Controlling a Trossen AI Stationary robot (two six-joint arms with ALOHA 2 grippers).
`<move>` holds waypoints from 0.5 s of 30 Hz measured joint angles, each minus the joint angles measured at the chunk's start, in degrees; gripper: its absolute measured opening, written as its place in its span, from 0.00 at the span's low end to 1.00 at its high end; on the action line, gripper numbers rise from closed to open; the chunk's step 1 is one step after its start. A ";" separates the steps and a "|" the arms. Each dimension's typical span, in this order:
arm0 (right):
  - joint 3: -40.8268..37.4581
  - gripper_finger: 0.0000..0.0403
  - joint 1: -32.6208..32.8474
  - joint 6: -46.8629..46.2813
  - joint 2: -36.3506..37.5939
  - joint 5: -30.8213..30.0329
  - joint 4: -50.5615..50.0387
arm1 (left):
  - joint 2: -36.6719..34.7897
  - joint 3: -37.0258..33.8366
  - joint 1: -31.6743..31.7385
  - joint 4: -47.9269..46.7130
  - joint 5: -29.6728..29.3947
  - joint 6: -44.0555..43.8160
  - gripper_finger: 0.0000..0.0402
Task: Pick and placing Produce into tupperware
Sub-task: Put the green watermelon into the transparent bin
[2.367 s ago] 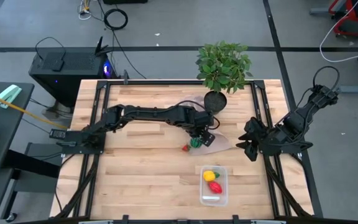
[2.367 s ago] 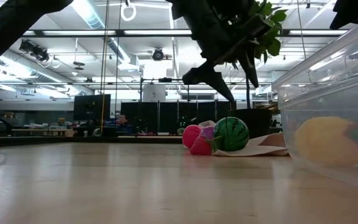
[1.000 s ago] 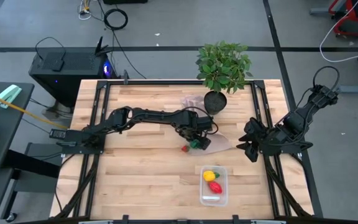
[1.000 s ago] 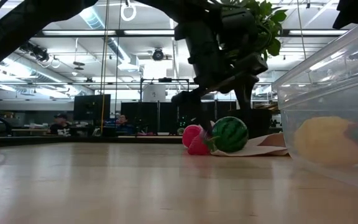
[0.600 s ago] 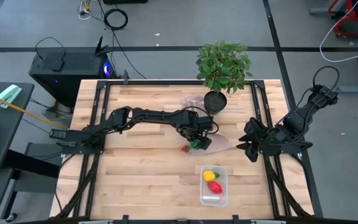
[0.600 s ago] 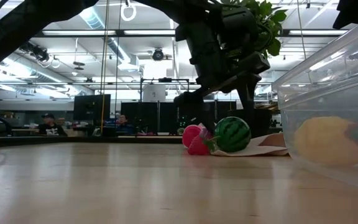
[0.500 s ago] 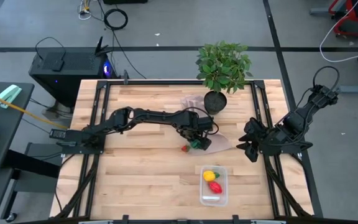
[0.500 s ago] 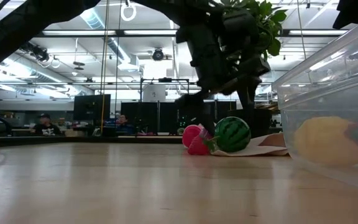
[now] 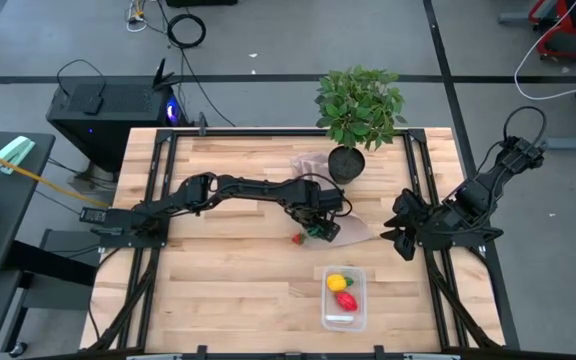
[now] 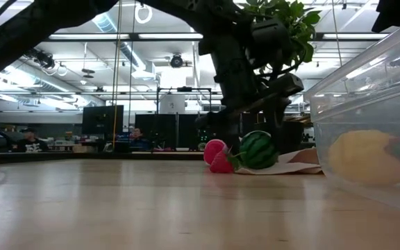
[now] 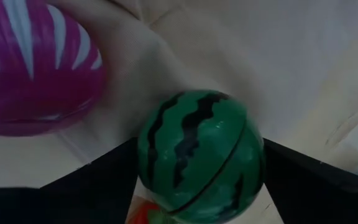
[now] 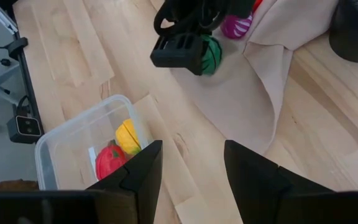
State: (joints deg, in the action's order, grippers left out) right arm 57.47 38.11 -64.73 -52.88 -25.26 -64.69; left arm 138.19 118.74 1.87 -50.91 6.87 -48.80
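Note:
The striped green ball sits on the beige cloth, with a magenta striped piece beside it. A small red piece lies at the cloth's near edge. My left gripper reaches from the table's left and is closing around the green ball. The clear tupperware stands nearer the table's near edge and holds a yellow piece and a red piece. My right gripper waits open at the table's right edge. My left gripper has the striped green ball between its two fingers, one finger on each side of the ball's widest part. The fingers come from above, slanting down. The ball's underside looks level with the cloth; whether it is lifted I cannot tell.
A potted leafy plant stands at the far edge, just behind the cloth. Bare wooden tabletop stretches to the left and near side of the tupperware. Metal frame rails run along both table sides.
My left gripper has sunk a little lower around the striped green ball, its fingers now down at the ball's sides. The ball has turned slightly in place on the cloth. My right arm has kept still.

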 joint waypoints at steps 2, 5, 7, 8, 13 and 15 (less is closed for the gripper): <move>0.00 0.44 0.01 -0.04 0.02 0.00 0.00 | 0.00 0.00 0.00 0.12 -0.08 0.01 0.74; 0.00 0.44 0.00 -0.03 0.00 0.00 0.00 | 0.00 0.00 0.00 0.41 -0.20 0.23 0.71; 0.00 0.44 0.00 -0.02 -0.01 0.00 0.00 | -0.04 0.00 -0.02 0.45 -0.14 0.42 0.71; 0.00 0.44 0.00 -0.02 -0.01 0.00 0.00 | -0.18 0.00 -0.02 0.40 0.24 0.42 0.73; 0.00 0.44 0.01 -0.02 -0.01 0.00 -0.01 | -1.40 0.56 0.00 -0.69 1.93 1.22 0.75; 0.00 0.44 0.00 -0.02 -0.01 0.00 0.01 | -1.46 2.02 -0.02 -0.83 2.51 1.92 0.73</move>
State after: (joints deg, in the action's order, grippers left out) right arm 57.47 38.11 -64.75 -52.88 -25.26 -64.67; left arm 136.73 120.76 1.85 -51.74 9.38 -46.88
